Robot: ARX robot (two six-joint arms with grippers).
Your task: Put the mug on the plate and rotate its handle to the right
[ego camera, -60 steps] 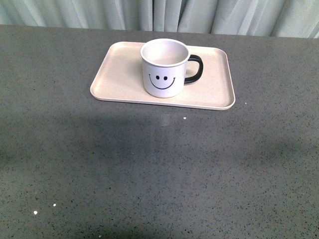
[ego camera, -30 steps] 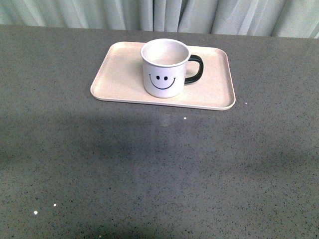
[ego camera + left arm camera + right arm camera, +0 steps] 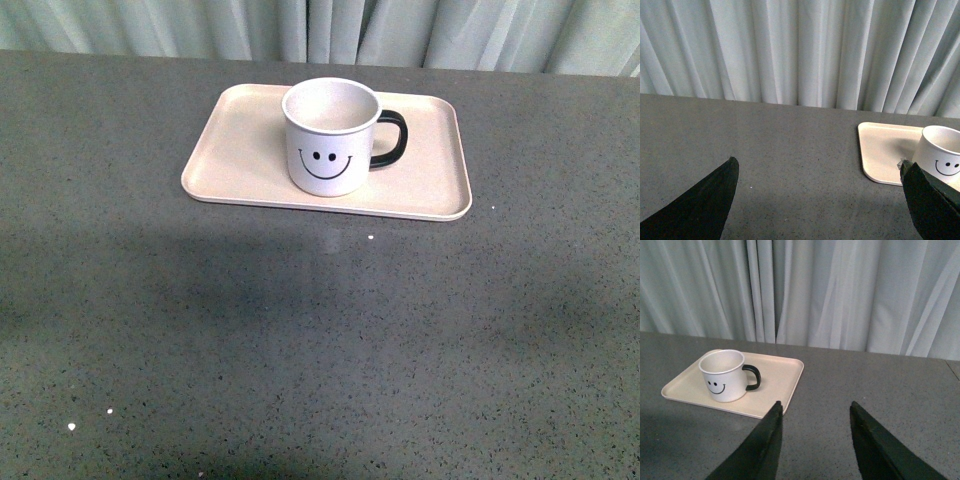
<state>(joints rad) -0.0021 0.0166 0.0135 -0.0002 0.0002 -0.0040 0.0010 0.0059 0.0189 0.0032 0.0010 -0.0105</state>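
Observation:
The white mug [image 3: 330, 137] with a black smiley face stands upright on the pale pink-beige plate [image 3: 245, 150], its black handle [image 3: 390, 138] pointing right. In the front view neither arm shows. In the left wrist view my left gripper [image 3: 820, 162] is open over bare table, with the mug [image 3: 940, 155] and plate [image 3: 885, 150] beyond one finger. My right gripper [image 3: 815, 405] is open too, apart from the mug [image 3: 724, 375], its handle [image 3: 753, 377] and the plate [image 3: 780, 375].
A dark grey speckled table [image 3: 320, 340] spreads around the plate. Pale pleated curtains [image 3: 320, 30] hang behind the far edge. A few small white specks [image 3: 70, 427] lie near the front left.

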